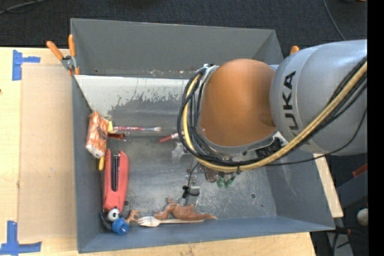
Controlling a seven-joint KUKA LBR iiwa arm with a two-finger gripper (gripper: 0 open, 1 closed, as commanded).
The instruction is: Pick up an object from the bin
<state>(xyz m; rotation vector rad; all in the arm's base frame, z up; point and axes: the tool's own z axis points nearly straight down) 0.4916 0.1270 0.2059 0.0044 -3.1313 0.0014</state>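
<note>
one likely thing: we are taking the brown, flat, ragged-edged piece (182,213) as the nearest candidate; it is lying on the bin floor close to the near wall, just below the gripper in the camera view.
gripper (191,190): it is hanging under the orange wrist cover (235,102), over bare floor near the bin's middle and apart from the brown piece; we are not able to tell whether it is set wide or narrow.
close neighbours: a pale spoon-like piece (146,222) is lying just beside the brown piece's left end; a small grey bit (177,153) and a short red bit (168,138) are lying up and left of the gripper.
left side: a long red tool (116,180) is lying along the left wall, with a blue knob (119,226) at its near end, a crumpled orange-and-white packet (96,133) above it, and a thin red-and-white stick (135,129) beside the packet.
bin (174,51): grey metal, with sloping walls.
step in hand: we are judging this as the approach, with no grasp made yet.
next move: we are expecting it to call for shifting toward the near wall and lowering right to the floor, since the brown piece is lying flat and the wall is leaving little room.
</note>
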